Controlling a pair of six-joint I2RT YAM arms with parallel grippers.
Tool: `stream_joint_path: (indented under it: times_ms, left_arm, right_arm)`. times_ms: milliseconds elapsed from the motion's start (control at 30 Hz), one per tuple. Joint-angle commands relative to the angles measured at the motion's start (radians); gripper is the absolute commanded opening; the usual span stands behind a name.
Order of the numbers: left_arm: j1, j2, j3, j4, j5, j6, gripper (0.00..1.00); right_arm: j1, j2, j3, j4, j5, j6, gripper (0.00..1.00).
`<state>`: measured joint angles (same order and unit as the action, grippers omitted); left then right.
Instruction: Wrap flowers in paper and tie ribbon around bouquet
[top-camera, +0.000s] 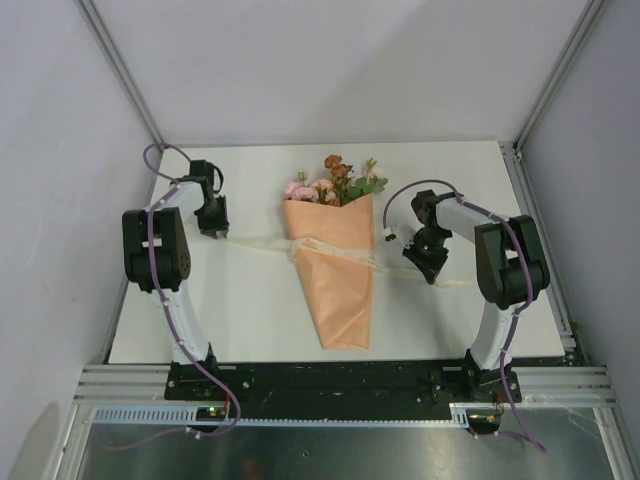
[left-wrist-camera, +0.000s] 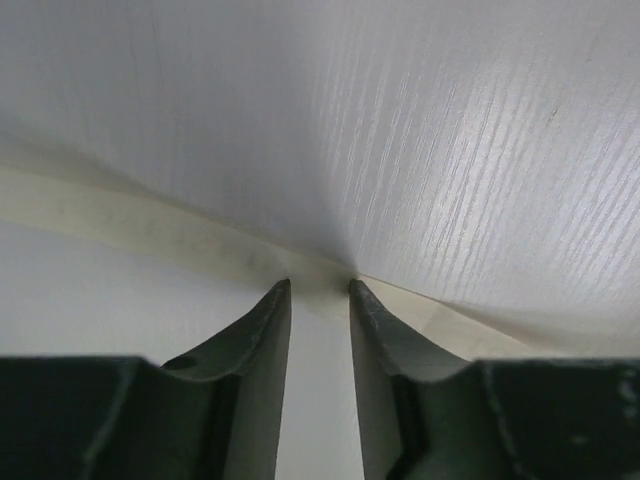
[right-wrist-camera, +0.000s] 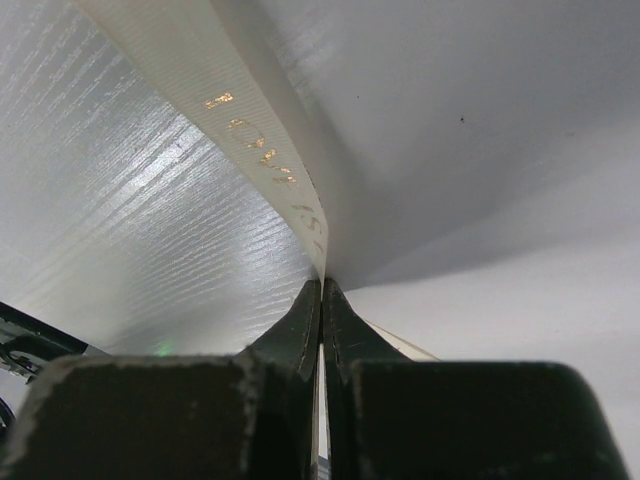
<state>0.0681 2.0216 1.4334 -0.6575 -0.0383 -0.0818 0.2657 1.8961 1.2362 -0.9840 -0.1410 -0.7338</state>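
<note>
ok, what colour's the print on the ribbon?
Gold lettering on the cream ribbon. It shows best in the right wrist view.

The white tabletop (top-camera: 250, 320) holds a bouquet (top-camera: 335, 270) in its middle, flowers (top-camera: 337, 181) toward the far edge. A cream ribbon (top-camera: 255, 243) crosses it, maybe lifted at the ends.

Lab test cell: aluminium frame (top-camera: 120, 70), white enclosure panels (top-camera: 330, 60).

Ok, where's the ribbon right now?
In the top view the ribbon lies across the middle of the bouquet, stretching from the left gripper to the right gripper, which pinches it.
</note>
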Motion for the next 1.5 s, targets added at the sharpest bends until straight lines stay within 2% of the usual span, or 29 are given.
stream_joint_path:
  times_ms: [0,100,133,233,400,433,467,533,600,667,900,1000,1033,1100,1267,1467]
  left_arm:
    - [0.006,0.057,-0.009,-0.049,-0.061,0.009,0.29]
    - [0.006,0.056,-0.01,-0.051,-0.055,0.011,0.08]
    - [0.006,0.053,-0.017,-0.052,-0.05,0.012,0.04]
    - [-0.001,0.023,-0.038,-0.049,-0.033,0.024,0.01]
    - [-0.015,-0.056,-0.094,-0.028,-0.035,0.056,0.01]
    - [-0.016,-0.079,-0.099,-0.023,-0.024,0.068,0.06]
    - [-0.016,-0.105,-0.105,-0.016,-0.014,0.074,0.22]
    - [-0.016,-0.138,-0.107,-0.005,0.016,0.093,0.45]
    - [-0.017,-0.15,-0.097,0.0,0.052,0.113,0.61]
    - [-0.019,-0.145,-0.083,0.0,0.062,0.123,0.7]
    - [-0.021,-0.092,-0.076,0.001,0.057,0.115,0.78]
    - [-0.014,-0.078,-0.077,0.002,0.076,0.109,0.88]
    - [-0.013,-0.075,-0.075,0.001,0.082,0.109,0.94]
    - [-0.013,-0.072,-0.075,-0.002,0.104,0.111,0.98]
    - [-0.009,-0.075,-0.087,-0.012,0.114,0.094,0.98]
    - [-0.001,-0.06,-0.066,-0.039,0.106,0.042,0.89]
  right_arm:
    - [-0.009,0.009,0.035,-0.033,-0.019,-0.014,0.0]
    - [-0.019,0.009,0.034,-0.04,-0.021,-0.02,0.0]
    - [-0.023,0.01,0.035,-0.042,-0.022,-0.024,0.0]
    - [-0.035,0.009,0.034,-0.048,-0.025,-0.031,0.0]
    - [-0.043,0.014,0.034,-0.053,-0.031,-0.042,0.0]
    - [-0.043,0.015,0.034,-0.054,-0.033,-0.043,0.0]
    - [-0.042,0.015,0.034,-0.055,-0.037,-0.043,0.0]
    - [-0.042,0.016,0.035,-0.057,-0.042,-0.044,0.0]
    - [-0.04,0.019,0.035,-0.058,-0.045,-0.044,0.0]
    - [-0.038,0.022,0.035,-0.06,-0.047,-0.045,0.0]
    - [-0.036,0.02,0.036,-0.066,-0.048,-0.043,0.0]
    - [-0.036,0.02,0.039,-0.07,-0.048,-0.041,0.0]
    - [-0.037,0.02,0.042,-0.071,-0.048,-0.041,0.0]
    - [-0.038,0.022,0.047,-0.074,-0.049,-0.041,0.0]
    - [-0.037,0.031,0.07,-0.086,-0.052,-0.033,0.0]
    - [-0.037,0.039,0.093,-0.098,-0.056,-0.024,0.0]
